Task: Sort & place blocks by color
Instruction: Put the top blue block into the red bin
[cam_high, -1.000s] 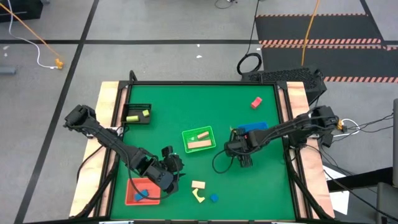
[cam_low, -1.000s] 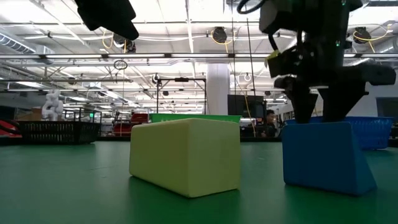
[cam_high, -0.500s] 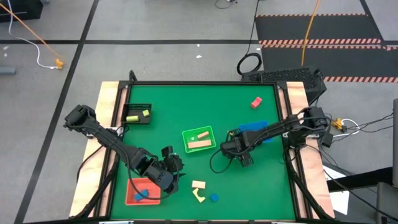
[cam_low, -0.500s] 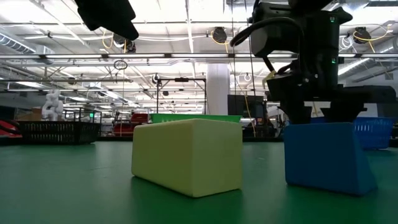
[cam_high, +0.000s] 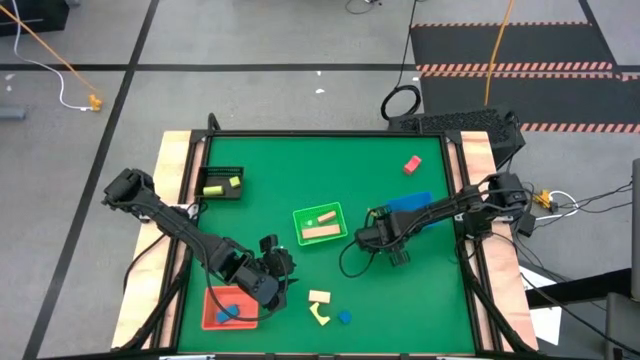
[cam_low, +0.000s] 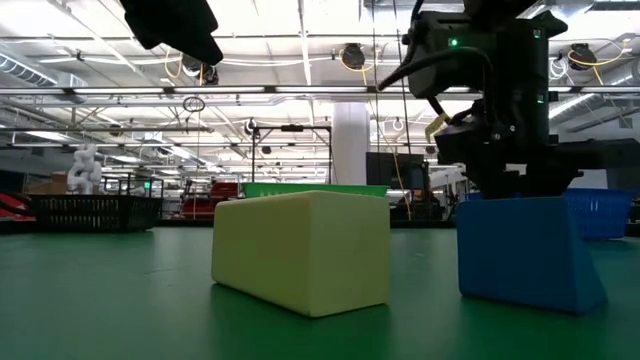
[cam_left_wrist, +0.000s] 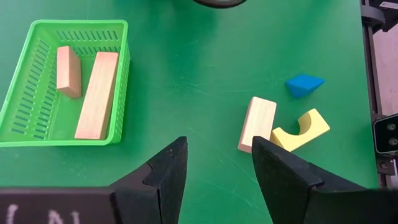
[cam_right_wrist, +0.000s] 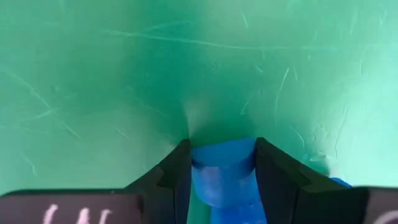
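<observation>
The small blue wooden block (cam_right_wrist: 224, 177) between the right gripper's (cam_right_wrist: 222, 163) dark fingers is running off the right wrist picture's lower edge, so its full shape cannot be told; from above, the right gripper (cam_high: 385, 243) is covering it entirely. In the low view the big blue wedge-like block (cam_low: 525, 250) is blocking the right gripper's lower part. The square red plastic tray (cam_high: 212, 318) is lying partly under the left gripper (cam_high: 272, 275), and the blue pieces inside it are showing too small to tell their shapes. The left arm is leaving the low view at the upper edge, with only a dark corner showing.
</observation>
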